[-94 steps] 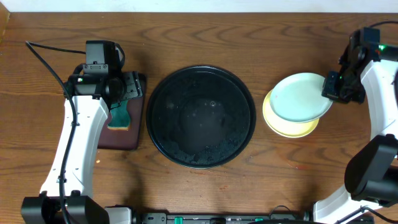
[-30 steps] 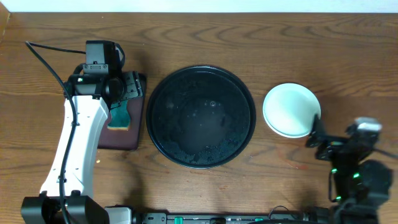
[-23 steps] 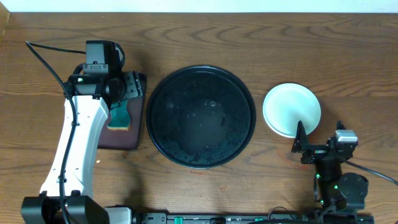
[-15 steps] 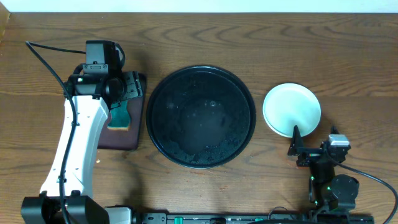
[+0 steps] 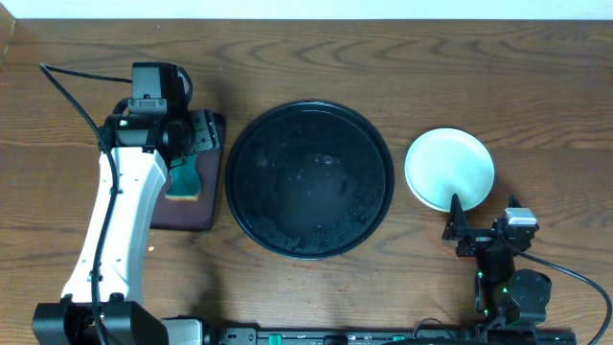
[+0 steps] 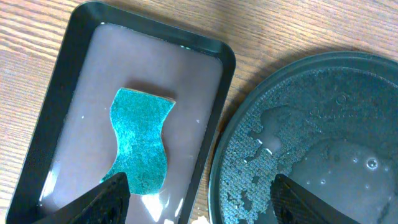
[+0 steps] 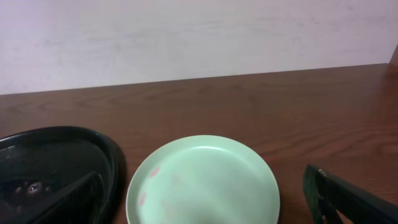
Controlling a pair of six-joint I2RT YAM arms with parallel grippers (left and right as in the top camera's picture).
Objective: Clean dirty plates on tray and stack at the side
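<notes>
The black round tray (image 5: 309, 179) lies mid-table, wet, holding only water beads; its rim also shows in both wrist views (image 6: 298, 124) (image 7: 56, 155). To its right, a pale mint plate (image 5: 449, 170) rests on a yellow one, and only this top plate shows from above. Faint red smears mark its left side in the right wrist view (image 7: 202, 180). My right gripper (image 5: 479, 222) (image 7: 208, 211) hovers just short of the plate, open and empty. My left gripper (image 5: 203, 134) (image 6: 205, 208) hovers open over the brown tray's right edge.
A dark brown rectangular tray (image 5: 187, 216) (image 6: 74, 81) left of the black tray holds a teal sponge (image 5: 187, 177) (image 6: 140, 140) in shallow water. Bare wood lies behind and in front of the trays.
The mint plate, earlier tilted in my right gripper over a yellow one, now lies flat on the stack. My right arm pulled back toward the front edge and has stopped. The left arm is still.
</notes>
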